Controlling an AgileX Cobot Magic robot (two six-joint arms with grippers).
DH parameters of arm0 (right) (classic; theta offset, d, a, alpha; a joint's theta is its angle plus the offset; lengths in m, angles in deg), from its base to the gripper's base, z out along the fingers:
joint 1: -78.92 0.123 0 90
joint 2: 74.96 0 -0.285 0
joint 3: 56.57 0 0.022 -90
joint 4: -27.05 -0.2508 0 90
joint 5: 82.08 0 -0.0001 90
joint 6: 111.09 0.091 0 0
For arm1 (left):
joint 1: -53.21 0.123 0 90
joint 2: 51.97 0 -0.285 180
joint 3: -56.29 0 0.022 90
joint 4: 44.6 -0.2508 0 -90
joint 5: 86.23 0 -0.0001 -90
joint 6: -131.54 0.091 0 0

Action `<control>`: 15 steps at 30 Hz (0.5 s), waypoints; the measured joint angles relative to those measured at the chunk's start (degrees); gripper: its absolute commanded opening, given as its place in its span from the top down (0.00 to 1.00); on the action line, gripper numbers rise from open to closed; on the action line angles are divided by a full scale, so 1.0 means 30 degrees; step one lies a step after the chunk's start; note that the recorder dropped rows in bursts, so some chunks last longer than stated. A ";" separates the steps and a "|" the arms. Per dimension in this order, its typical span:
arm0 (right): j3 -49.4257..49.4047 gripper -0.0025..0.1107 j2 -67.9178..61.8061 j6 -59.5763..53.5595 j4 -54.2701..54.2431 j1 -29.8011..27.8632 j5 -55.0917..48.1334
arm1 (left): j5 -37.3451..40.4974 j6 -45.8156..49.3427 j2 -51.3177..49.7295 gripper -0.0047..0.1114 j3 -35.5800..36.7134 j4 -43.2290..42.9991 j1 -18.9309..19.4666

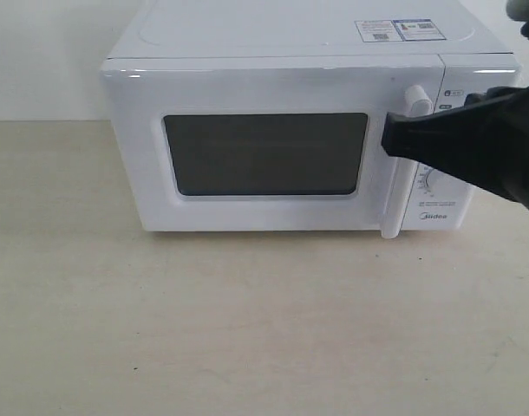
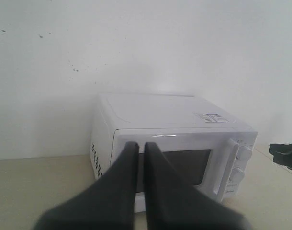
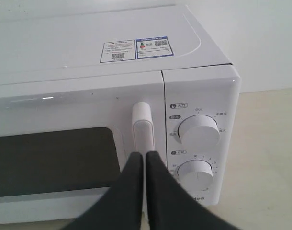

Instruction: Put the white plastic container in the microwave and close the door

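The white microwave (image 1: 290, 52) stands on the table with its door (image 1: 264, 154) closed; the dark window shows nothing inside that I can make out. The white plastic container is out of view. My right gripper (image 1: 388, 143) is shut and empty, its black tip at the vertical white handle (image 1: 395, 199); in the right wrist view the right gripper (image 3: 144, 155) sits against the handle (image 3: 142, 127), beside the two dials (image 3: 197, 132). Back from the microwave (image 2: 174, 120), my left gripper (image 2: 140, 145) is shut and holds nothing.
A beige tabletop (image 1: 247, 329) stretches in front of the microwave. A white wall (image 2: 136, 43) stands behind it. Stickers (image 1: 399, 30) lie on the microwave's top. The right arm's dark tip (image 2: 285, 155) shows at the edge of the left wrist view.
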 measured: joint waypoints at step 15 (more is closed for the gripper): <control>0.0000 0.98 0.0000 0.0041 -0.0029 0.0000 0.0547 | 0.0039 0.0000 0.0000 0.92 0.0000 0.0000 0.0000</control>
